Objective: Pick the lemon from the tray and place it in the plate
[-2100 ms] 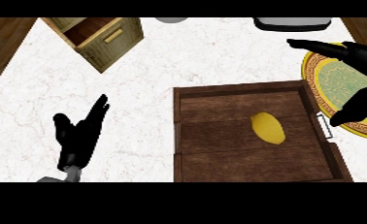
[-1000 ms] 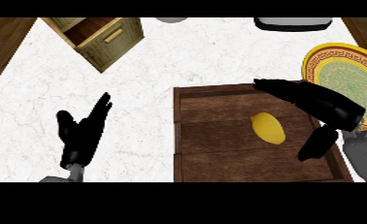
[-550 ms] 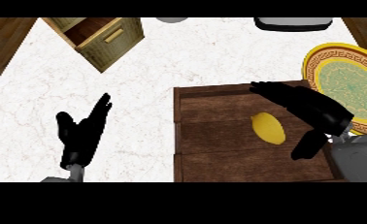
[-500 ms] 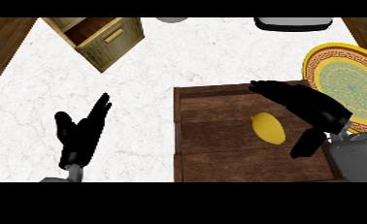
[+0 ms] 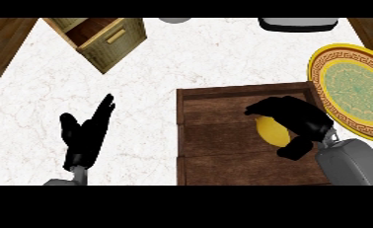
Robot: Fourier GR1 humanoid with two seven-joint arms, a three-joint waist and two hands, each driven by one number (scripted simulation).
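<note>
Right hand: it is seen over the right half of the tray, with the grey forearm entering from the lower right corner.
Opening: the fingers are arched and curled over the far side of the lemon, and the thumb is bent in at the near side, so only a narrow span is left between them.
Hold: the lemon is enclosed between fingers and thumb; its right part is hidden under the palm, and only its left part is seen.
Lemon's place: it is found under the hand, inside the wooden tray, on the tray's floor as far as can be told.
Tray edges: the far rim is just beyond the fingertips, the left rim is well to the left of the hand, and the right rim is mostly covered by the wrist.
Plate: it is set to the right of the hand and a little farther off, just beside the tray's right far corner; its green centre is uncovered.
Open room: bare tray floor is seen to the left of the hand, and white counter beyond the far rim.
Left hand: it is rested far to the left on the counter, fingers straight, nothing held.
Farther off: an open drawer box is seen well beyond the left hand and left of the right hand.
</note>
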